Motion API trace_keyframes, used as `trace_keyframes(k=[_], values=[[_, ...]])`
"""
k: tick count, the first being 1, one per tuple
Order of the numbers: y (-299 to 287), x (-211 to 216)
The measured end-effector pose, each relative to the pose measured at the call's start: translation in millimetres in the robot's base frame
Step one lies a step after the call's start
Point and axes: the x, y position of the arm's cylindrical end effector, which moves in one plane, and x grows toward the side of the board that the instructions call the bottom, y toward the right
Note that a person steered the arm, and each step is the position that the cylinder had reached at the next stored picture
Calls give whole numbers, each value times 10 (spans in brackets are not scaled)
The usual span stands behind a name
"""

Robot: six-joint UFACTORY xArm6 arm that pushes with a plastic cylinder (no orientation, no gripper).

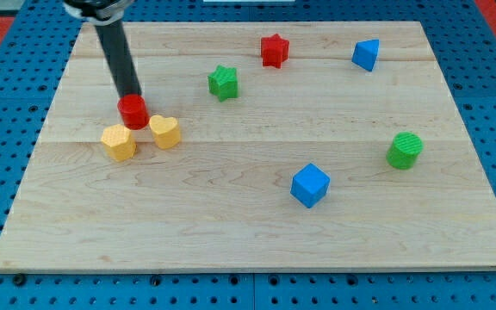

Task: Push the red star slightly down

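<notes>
The red star (274, 50) lies near the view's top, right of centre, on the wooden board (257, 215). My dark rod comes down from the view's top left. My tip (131, 95) rests at the top of a red round block (133, 112), far to the left of the red star and a little lower. A green star (223, 83) lies between my tip and the red star.
A yellow hexagonal block (119, 143) and a yellow heart block (165, 132) flank the red round block below. A blue block (366, 54) is at top right, a green round block (405, 150) at right, a blue cube (309, 185) below centre.
</notes>
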Motion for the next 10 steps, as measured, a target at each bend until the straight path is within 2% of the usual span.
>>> trace_keyframes(k=[2,3,5,6,8,9,10], values=[[-30,408],[-29,307],[-109,-626],[387,-1109],[2077,-1269],[2190,-1072],[2184,-1204]])
